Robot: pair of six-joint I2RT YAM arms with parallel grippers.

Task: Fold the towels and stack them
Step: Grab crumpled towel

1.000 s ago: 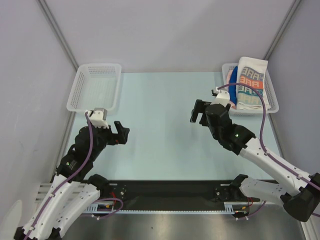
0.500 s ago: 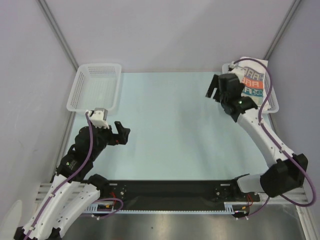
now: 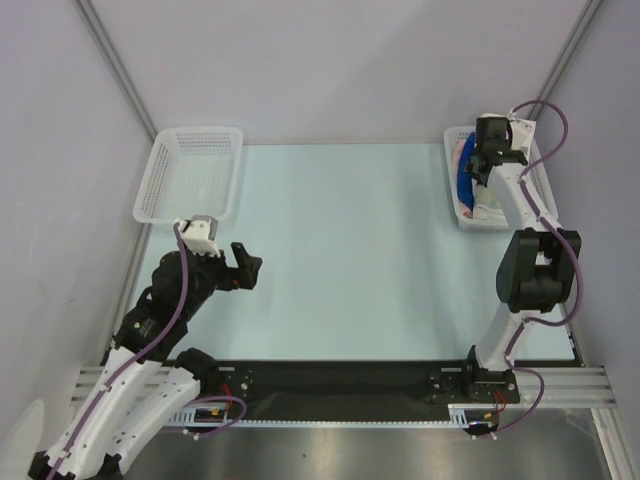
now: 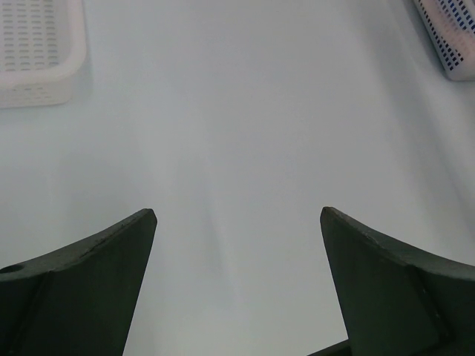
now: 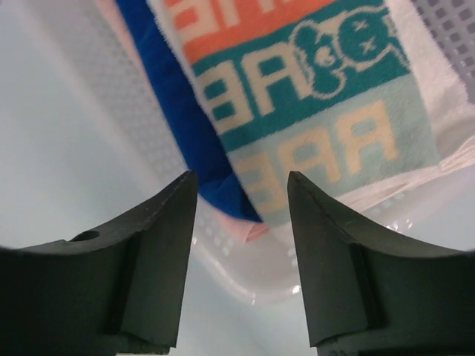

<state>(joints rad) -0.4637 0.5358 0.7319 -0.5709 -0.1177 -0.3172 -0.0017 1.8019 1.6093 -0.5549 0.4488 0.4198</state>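
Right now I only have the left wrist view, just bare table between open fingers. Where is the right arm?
Observer: The right gripper hangs over the basket at the far right corner.
Operator: What's in it?
Observer: A lettered towel, a blue towel against it, and a pink towel peeking past the blue.
Operator: Has it grabbed one?
Observer: No, its fingers stand apart with no cloth pinched between them.
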